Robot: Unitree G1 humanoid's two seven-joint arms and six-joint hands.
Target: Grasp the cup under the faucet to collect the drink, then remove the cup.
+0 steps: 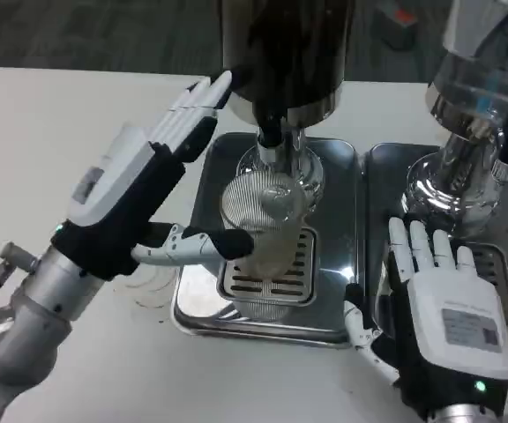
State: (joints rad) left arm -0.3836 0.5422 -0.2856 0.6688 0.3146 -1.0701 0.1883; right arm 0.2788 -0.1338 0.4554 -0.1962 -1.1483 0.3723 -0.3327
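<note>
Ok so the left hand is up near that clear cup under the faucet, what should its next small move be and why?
Probably move the left hand right to work the faucet above the clear ribbed plastic cup. Its thumb is above the cup, not touching it, and the other fingers point up past the dark dispenser faucet, so nothing grips yet. The cup stands on the silver drip tray under the spout, so it can be filled there without being held.

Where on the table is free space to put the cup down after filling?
Bare white table lies left of the drip tray, behind the left hand. Crowded: the tray under the faucet with the cup, and the right hand before the second dispenser.
</note>
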